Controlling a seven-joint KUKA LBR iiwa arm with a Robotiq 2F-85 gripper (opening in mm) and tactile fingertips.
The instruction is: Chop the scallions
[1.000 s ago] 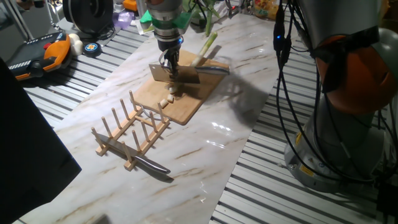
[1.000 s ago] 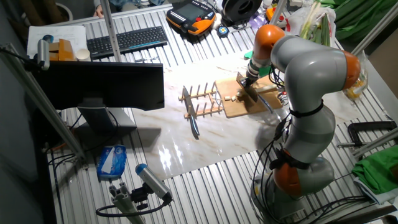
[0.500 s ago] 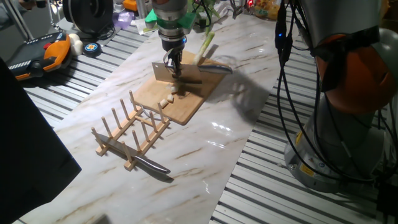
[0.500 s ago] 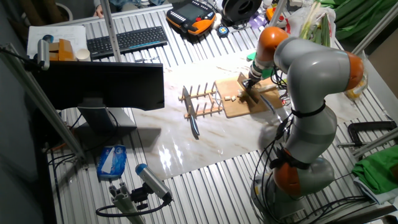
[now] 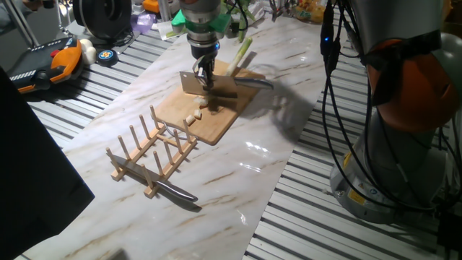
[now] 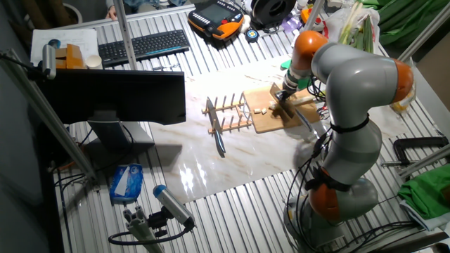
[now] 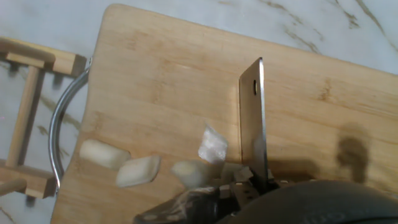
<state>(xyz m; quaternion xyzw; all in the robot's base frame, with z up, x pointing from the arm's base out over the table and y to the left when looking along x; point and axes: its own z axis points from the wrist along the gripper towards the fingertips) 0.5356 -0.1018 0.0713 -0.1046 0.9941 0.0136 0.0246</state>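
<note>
As I checked the feeds, the gripper (image 5: 204, 72) had its fingers clamped on the cleaver (image 5: 209, 85) – blade raised over the cutting board (image 5: 206, 115) | scallion stalk (image 5: 242, 54) lay beyond the blade, long axis pointing away toward the board's far edge | cut chunks (image 7: 138, 169) – just beside the blade, rack side.
</note>
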